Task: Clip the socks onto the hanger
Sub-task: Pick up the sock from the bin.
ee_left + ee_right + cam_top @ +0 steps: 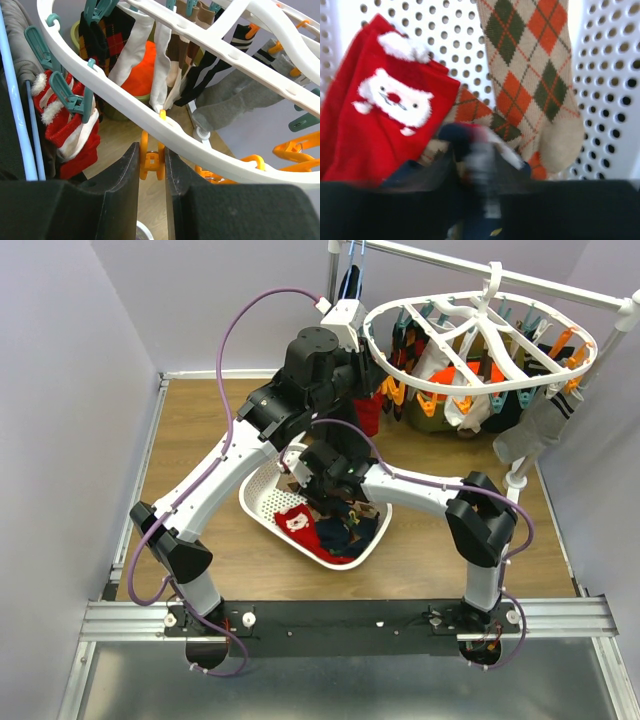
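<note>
The white oval hanger [372,340] hangs from the rail at the back right, with several socks clipped to it. My left gripper [378,388] is up at its near rim [210,40], shut on a dangling orange clip [151,159]. A red sock with white trim [70,125] hangs from teal clips just to its left. My right gripper [308,490] is down in the white perforated basket [262,502]. A navy sock [465,137] sits between its blurred fingers. A red sock with a white bear [380,115] and an argyle sock [535,85] lie beside it.
A thin blue hanger [20,125] with a dark garment hangs left of the ring. The white rail [500,270] and its post [520,475] stand at the back right. Grey walls close in both sides of the wooden table [200,440].
</note>
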Robot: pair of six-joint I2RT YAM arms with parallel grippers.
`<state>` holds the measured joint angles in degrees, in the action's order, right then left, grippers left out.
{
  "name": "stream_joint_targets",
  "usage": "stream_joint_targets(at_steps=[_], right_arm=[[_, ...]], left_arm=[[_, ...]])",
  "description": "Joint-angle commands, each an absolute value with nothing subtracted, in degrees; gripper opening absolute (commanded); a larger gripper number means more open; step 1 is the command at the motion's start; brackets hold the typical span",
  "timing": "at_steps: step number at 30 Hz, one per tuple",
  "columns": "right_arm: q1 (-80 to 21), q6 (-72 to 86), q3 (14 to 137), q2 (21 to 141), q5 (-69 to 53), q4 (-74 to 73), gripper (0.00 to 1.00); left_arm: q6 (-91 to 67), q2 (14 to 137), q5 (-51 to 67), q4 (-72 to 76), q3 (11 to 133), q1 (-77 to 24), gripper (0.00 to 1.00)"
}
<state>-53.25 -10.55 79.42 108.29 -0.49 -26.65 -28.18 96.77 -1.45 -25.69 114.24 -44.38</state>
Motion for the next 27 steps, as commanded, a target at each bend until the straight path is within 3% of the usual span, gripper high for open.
stream_joint_targets(at_steps=[1,5,12,16,21,27], right_arm=[[-53.4,-11.3,81.6,108.0,1.2,-25.5,0.04],[-53.4,-5.4,78.1,102.7,2.6,-16.2,0.01],[-53.5,9.3,66.0,100.5,18.6,-1.3,0.03],[-53.4,11.1,62.8,102.4,16.7,-4.1,0.12],[-53.4,12.2,59.7,99.7,9.5,-11.0,0.14],[-53.4,9.7,59.2,94.1,3.5,-23.4,0.30]], left_arm=[[-28.3,97.0,-0.8,-27.9,114.5,-44.7,0.00],[-28.2,96.9,-1.1,-27.9,114.6,-44.7,0.00],[-28.4,96.4,-1.3,-27.2,113.6,-44.7,0.00],[-28.7,96.4,-0.8,-27.0,112.8,-44.7,0.00],[-28.5,96.2,-0.9,-26.9,112.4,-44.7,0.00],[-28.0,96.2,-0.7,-26.9,112.0,-44.7,0.00]])
